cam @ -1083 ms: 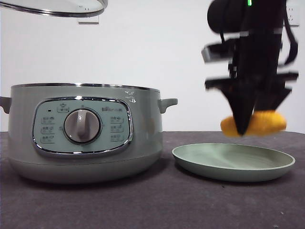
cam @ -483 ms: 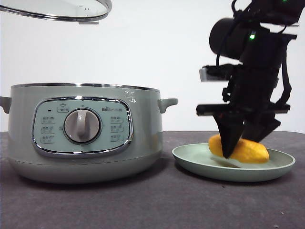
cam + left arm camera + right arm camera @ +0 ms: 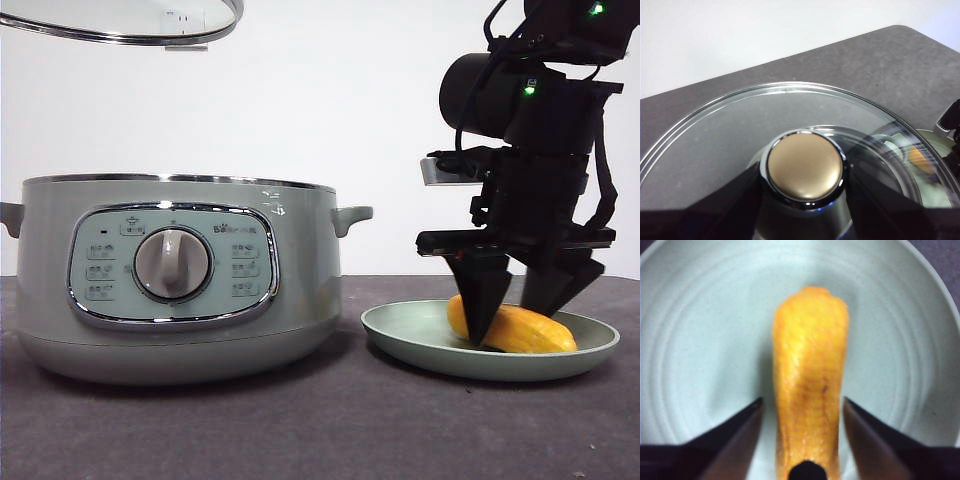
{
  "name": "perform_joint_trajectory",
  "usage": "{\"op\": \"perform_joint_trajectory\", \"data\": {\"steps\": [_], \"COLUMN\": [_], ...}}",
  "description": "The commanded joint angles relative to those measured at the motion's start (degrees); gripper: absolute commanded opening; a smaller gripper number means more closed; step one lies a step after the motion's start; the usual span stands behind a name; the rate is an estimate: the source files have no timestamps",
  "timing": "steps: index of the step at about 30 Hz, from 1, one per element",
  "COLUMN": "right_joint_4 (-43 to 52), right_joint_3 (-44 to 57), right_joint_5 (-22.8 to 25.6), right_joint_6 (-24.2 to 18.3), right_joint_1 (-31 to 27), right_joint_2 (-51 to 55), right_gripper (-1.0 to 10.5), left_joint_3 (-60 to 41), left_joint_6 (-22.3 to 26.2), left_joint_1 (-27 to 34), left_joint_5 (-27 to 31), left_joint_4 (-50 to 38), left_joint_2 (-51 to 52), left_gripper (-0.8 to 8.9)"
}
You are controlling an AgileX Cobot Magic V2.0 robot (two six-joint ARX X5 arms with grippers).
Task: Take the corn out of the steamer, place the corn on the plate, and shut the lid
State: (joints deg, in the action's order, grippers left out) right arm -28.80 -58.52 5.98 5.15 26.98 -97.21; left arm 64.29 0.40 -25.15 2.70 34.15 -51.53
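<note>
The corn [image 3: 525,330] lies on its side in the pale green plate [image 3: 420,335], right of the steamer [image 3: 170,270]. My right gripper [image 3: 505,325] stands over the plate, open, one jaw on each side of the corn. The right wrist view shows the corn [image 3: 810,375] on the plate [image 3: 700,340] with a narrow gap to each jaw of the gripper [image 3: 801,405]. My left gripper [image 3: 805,180] is shut on the knob [image 3: 805,167] of the glass lid [image 3: 715,140]. It holds the lid [image 3: 120,20] high above the open steamer, at the top left.
The steamer's inside is hidden from the front view. A dark grey tabletop [image 3: 330,430] runs in front of the pot and plate. A white wall stands behind. Through the lid glass, the corn [image 3: 917,155] shows faintly.
My right gripper came down with the corn from above the plate, set it in the plate and opened its jaws. The lid stays held high.
</note>
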Motion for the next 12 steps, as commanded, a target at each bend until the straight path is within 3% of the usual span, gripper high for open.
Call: {"op": "perform_joint_trajectory", "data": {"steps": [1, 12], "right_joint_4": [-0.3, -3.3], "right_joint_3": [0.4, 0.4], "right_joint_5": [0.0, 0.0], "right_joint_6": [1.0, 1.4], "right_joint_1": [0.0, 0.0], "right_joint_2": [0.4, 13.8], "right_gripper": [4.5, 4.4], "left_joint_3": [0.8, 0.8], "left_joint_6": [-0.5, -2.1], "left_joint_1": [0.0, -0.2], "left_joint_5": [-0.4, -5.2], "left_joint_4": [-3.5, -8.0], "left_joint_2": [-0.3, -10.6], "left_gripper": [-0.09, -0.09]}}
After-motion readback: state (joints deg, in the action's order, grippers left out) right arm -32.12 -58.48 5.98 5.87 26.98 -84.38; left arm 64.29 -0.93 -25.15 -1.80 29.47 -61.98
